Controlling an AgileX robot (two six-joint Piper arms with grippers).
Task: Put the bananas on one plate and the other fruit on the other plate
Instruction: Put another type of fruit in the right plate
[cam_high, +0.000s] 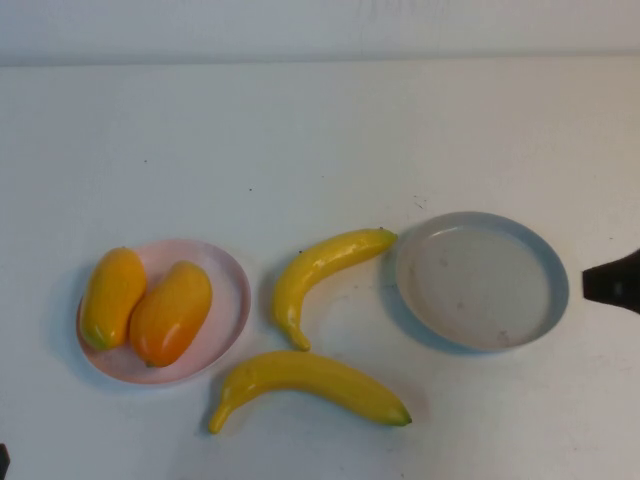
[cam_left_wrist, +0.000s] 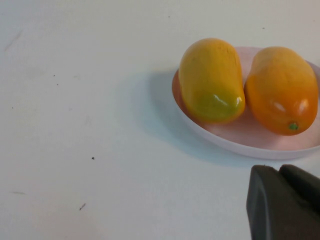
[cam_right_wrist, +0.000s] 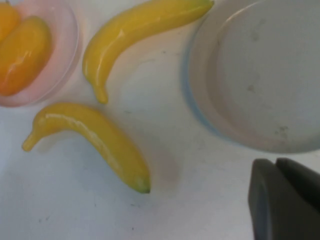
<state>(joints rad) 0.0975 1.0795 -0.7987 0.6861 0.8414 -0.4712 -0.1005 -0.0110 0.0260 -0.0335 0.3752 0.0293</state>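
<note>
Closest to the camera lies the bigger banana (cam_high: 312, 381), flat on the white tabletop (cam_high: 300, 140), with its green tip pointing toward the right side. Behind it lies the smaller banana (cam_high: 318, 272). Its far end touches the rim of the grey-blue plate (cam_high: 556, 285), or almost does. So I count two bananas, and both are off the plates.

The grey-blue plate sits on the right and holds nothing. The pink plate (cam_high: 234, 305) sits on the left. Two fat fruits lie in it side by side, touching: a yellow fruit (cam_high: 112, 296) with a bit of green on the outer side, and an orange fruit (cam_high: 171, 312) next to it. That makes two plates and two fat fruits.

Between the two plates the bananas fill the middle. Behind everything the tabletop is wide and bare up to the back wall (cam_high: 320, 25). A strip of bare tabletop also runs in front of the bigger banana.

From the high camera, the right gripper (cam_high: 612, 282) pokes in at the right edge, just beside the grey-blue plate. The left gripper (cam_left_wrist: 282, 202) hangs above the tabletop near the pink plate, on the side of the yellow fruit. The fingers of either gripper are together. Neither gripper holds anything that I can see.
</note>
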